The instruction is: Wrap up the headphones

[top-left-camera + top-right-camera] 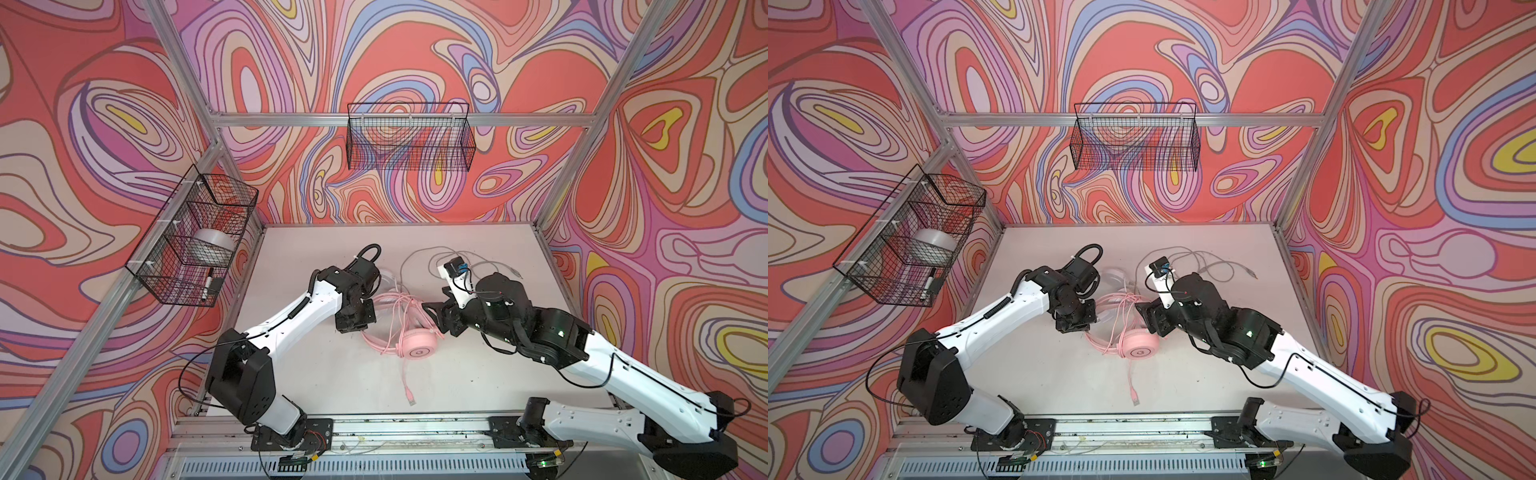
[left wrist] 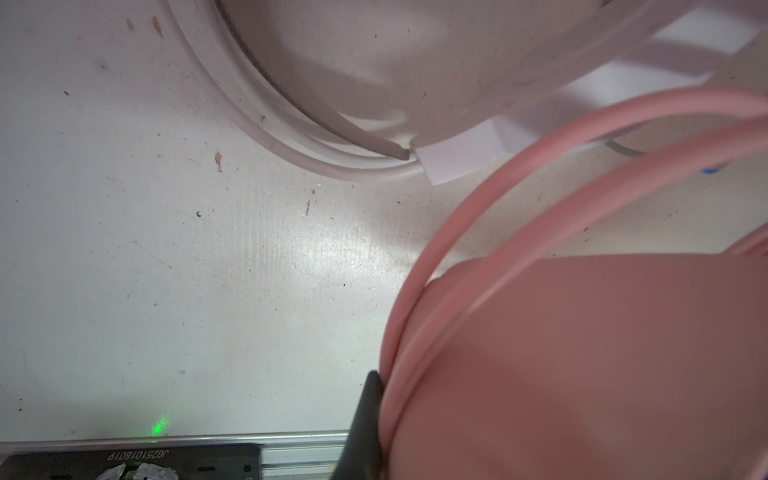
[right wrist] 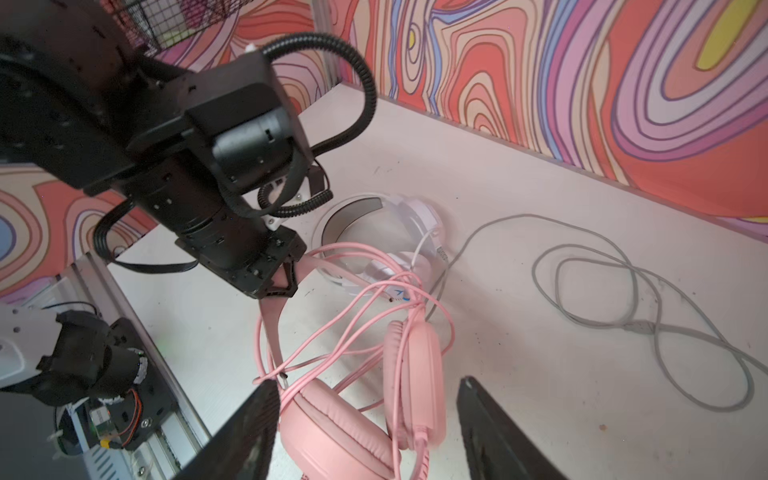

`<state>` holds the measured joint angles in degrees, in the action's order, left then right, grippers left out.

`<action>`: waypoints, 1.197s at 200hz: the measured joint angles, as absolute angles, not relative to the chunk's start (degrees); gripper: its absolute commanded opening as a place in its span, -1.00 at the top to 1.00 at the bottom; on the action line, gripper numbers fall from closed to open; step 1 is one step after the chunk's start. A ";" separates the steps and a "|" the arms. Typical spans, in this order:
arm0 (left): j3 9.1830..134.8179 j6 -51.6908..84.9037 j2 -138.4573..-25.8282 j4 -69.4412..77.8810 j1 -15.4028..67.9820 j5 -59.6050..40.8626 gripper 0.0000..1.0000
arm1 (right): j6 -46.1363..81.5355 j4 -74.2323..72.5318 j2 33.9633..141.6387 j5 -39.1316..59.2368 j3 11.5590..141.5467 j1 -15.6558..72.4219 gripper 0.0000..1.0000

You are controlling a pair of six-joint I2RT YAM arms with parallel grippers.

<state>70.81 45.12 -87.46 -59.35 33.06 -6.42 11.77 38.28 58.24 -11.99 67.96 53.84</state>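
Left gripper [image 3: 286,276] clamped on the pink headset [image 1: 417,347], at its headband [image 3: 272,324]. My right gripper [image 3: 369,382] has jaws apart, empty, close by the pink ear cups [image 3: 415,374]. Pink cable [image 1: 405,374] loops loosely over that headset. White headset [image 3: 415,212] lies just behind it.

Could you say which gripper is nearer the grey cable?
Right. The right gripper is open at the pink earcups, beside the grey cable; the left gripper clamps the headband beyond.
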 measured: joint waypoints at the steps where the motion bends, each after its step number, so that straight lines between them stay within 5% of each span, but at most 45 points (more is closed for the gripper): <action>1: 70.72 45.15 -87.46 -59.33 33.06 -6.42 1.00 | 11.81 38.35 58.11 -12.14 67.92 53.78 -0.49; 66: 65.39 47.13 -87.31 -56.66 33.06 -5.96 1.00 | 13.54 45.54 53.43 -14.74 64.90 52.66 -0.46; 113: 64.25 50.85 -87.44 -53.04 33.08 -4.56 1.00 | 12.25 50.46 61.93 -11.94 64.90 52.62 -0.35; 239: 63.09 57.52 -91.83 -45.30 33.08 -4.05 1.00 | 13.45 46.04 60.97 -2.57 57.04 56.42 -0.20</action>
